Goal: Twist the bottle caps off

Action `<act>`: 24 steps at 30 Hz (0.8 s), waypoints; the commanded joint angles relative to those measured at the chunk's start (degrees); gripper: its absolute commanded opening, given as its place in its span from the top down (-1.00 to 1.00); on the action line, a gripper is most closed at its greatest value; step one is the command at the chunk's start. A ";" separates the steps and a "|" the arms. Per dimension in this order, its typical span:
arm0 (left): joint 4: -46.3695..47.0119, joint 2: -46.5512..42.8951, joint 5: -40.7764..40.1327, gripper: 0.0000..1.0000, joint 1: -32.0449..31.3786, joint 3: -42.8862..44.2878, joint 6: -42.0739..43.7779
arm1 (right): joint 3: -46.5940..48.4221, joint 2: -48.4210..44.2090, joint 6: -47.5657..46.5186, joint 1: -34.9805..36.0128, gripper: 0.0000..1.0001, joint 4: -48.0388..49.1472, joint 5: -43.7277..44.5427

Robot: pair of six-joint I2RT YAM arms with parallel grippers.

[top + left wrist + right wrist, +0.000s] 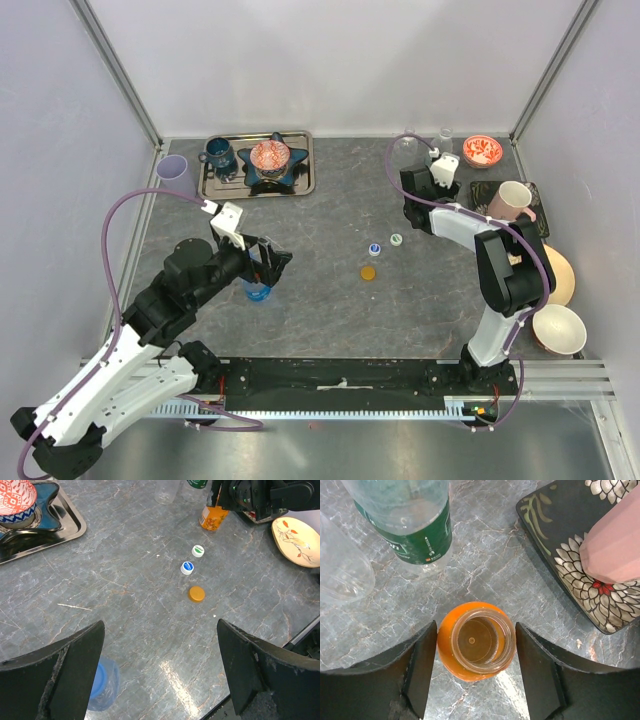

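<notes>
Three loose caps on grey table mid-field: white-green cap [198,550], white-blue cap [187,568], orange cap [196,594], in short diagonal row, close but apart. Blue label [98,681] on clear bottle [258,291], just inside one finger of left gripper [160,625]; fingers spread wide.

Right gripper [475,626] opens around uncapped orange bottle [476,642], upright, far right. Green-label bottle [415,525], clear bottle [340,575], floral tray [560,555] with pink mug [615,545] crowd it.

Only right wrist view shows open mouth; only top view shows steel tray [305,165] whole.
</notes>
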 commanded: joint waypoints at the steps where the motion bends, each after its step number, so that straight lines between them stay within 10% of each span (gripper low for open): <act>1: 2.17 -1.02 0.89 -0.99 0.21 0.43 -1.45 | 2.10 -1.62 0.57 -0.13 -0.40 -4.03 -1.03; 24: 0.94 -2.34 -2.52 -0.99 0.21 1.84 -0.05 | 3.42 -20.50 6.55 1.62 -0.86 -15.01 -9.20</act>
